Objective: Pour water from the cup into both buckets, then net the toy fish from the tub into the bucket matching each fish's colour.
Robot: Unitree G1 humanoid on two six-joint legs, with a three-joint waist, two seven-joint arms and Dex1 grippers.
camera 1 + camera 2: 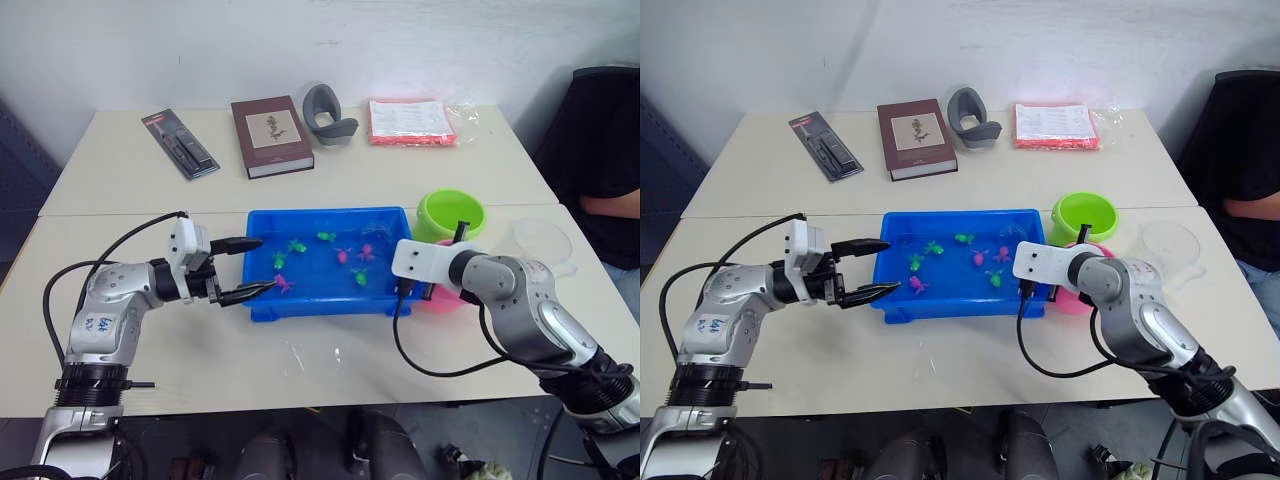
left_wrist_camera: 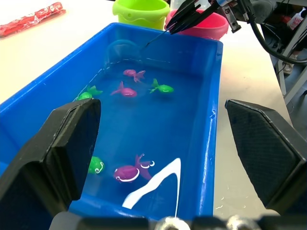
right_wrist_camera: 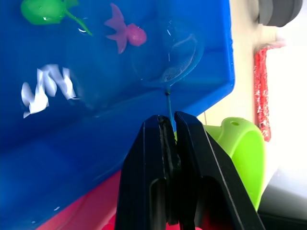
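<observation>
Right gripper (image 3: 169, 139): fingers pressing together on the thin stick of the net (image 3: 173, 60), whose pale hoop is dipping into the water at the tub's far right corner, near a pink fish (image 3: 125, 33). Hoop mesh is hard to make out against the blue.

Left gripper (image 1: 243, 268): fingers standing wide apart, holding nothing, pointing into the tub over its left end wall.

Tub (image 1: 262, 305): blue tray sitting at the middle of the near table, holding shallow water and the toy fish. Green fish (image 1: 297, 245) and pink ones are lying scattered across the floor, with a purple-pink fish (image 2: 132, 171) lying nearest the left gripper. The exact count is hard to tell.

Green bucket (image 1: 450, 214): standing just beyond the tub's right end; contents not visible.

Pink bucket (image 2: 201, 26): standing beside the green one, largely hidden behind the right wrist in the head views.

Cup (image 1: 541, 243): clear, standing right of the buckets, its outline faint against the table.

Far table: a book (image 1: 271, 135), a black packaged item (image 1: 180, 144), a grey curved object (image 1: 328, 114) and a red-edged packet (image 1: 411, 122).

Person's dark sleeve (image 1: 600, 150): showing at the right edge, cut off.
</observation>
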